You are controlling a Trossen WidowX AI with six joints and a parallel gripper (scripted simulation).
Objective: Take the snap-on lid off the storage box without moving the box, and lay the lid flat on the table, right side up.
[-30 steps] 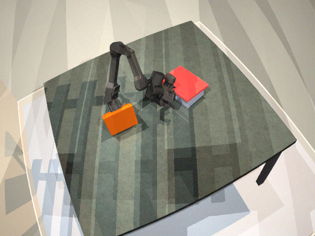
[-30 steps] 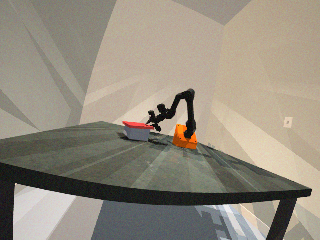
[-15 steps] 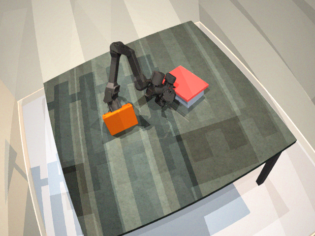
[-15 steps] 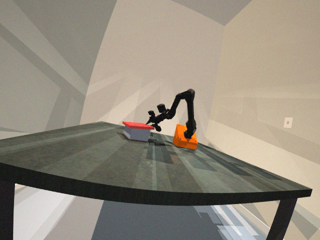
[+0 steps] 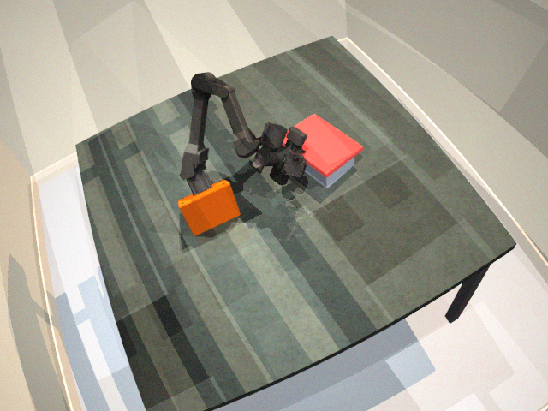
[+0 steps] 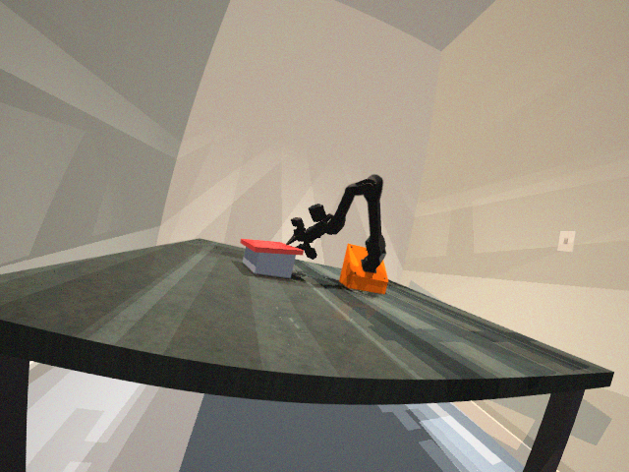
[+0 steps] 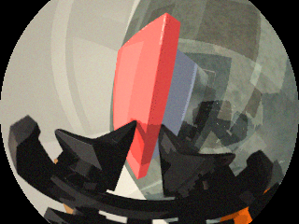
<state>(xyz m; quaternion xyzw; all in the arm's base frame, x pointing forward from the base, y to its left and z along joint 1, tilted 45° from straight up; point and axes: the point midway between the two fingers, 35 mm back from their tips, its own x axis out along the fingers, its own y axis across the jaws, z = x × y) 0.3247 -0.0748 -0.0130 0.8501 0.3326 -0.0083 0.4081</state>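
The red lid point(image 5: 330, 143) point(image 6: 268, 246) point(image 7: 140, 70) lies on top of the grey-blue storage box point(image 5: 342, 171) point(image 6: 274, 264) point(image 7: 184, 86), right side up and overhanging its walls. No clear gap shows between lid and box; whether the lid is snapped down I cannot tell. My gripper point(image 6: 291, 242) point(image 7: 149, 125) is shut on the lid's near edge, with one finger above the lid and one below its rim, beside the box wall. In the top view the arm hides the fingertips and that edge of the lid.
The box stands on the dark green striped table point(image 5: 282, 336) point(image 6: 202, 324). An orange block point(image 5: 210, 208) point(image 6: 363, 279) stands at the arm's base. The arm reaches across from it to the box.
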